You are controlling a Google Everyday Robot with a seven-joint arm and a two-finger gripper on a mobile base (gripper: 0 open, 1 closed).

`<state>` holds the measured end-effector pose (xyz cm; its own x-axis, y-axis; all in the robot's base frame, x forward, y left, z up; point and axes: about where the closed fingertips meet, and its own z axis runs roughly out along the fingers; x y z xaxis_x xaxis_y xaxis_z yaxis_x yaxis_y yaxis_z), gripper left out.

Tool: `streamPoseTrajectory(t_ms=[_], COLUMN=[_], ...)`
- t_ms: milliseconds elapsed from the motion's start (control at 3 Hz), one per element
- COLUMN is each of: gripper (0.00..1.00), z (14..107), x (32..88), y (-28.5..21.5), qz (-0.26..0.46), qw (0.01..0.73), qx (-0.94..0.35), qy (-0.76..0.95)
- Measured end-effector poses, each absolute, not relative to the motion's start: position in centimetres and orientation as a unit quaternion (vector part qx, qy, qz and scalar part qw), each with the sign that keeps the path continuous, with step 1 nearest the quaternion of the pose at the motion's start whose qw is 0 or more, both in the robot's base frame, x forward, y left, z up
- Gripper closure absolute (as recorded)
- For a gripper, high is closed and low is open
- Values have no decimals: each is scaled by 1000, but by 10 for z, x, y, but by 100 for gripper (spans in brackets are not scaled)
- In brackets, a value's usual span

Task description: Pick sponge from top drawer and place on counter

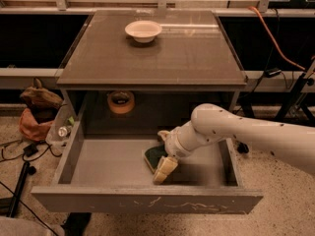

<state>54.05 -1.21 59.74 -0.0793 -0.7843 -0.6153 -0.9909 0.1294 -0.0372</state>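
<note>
The sponge (pixel 153 157), dark green on top with a yellow edge, lies on the floor of the top drawer (pixel 147 200), right of its middle. The drawer is pulled fully out and its scuffed front panel faces me. My gripper (pixel 164 153) reaches down into the drawer from the right on a white arm and sits right at the sponge, on its right side, partly covering it. The counter (pixel 152 58) is the flat glossy top of the cabinet above the drawer.
A white bowl (pixel 143 31) stands near the back of the counter. A round tan tape roll (pixel 121 102) sits in the recess behind the drawer. Bags and cables lie on the floor to the left, and an orange cable and stand legs are to the right.
</note>
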Motion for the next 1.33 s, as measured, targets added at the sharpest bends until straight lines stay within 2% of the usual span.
streamPoseTrajectory(t_ms=[333,1333], gripper=[19,88], z=[593,596], x=[536,536], y=[-16,-16], qz=[207,207], qw=[248,248], qx=[-630,-630], qy=[706,706])
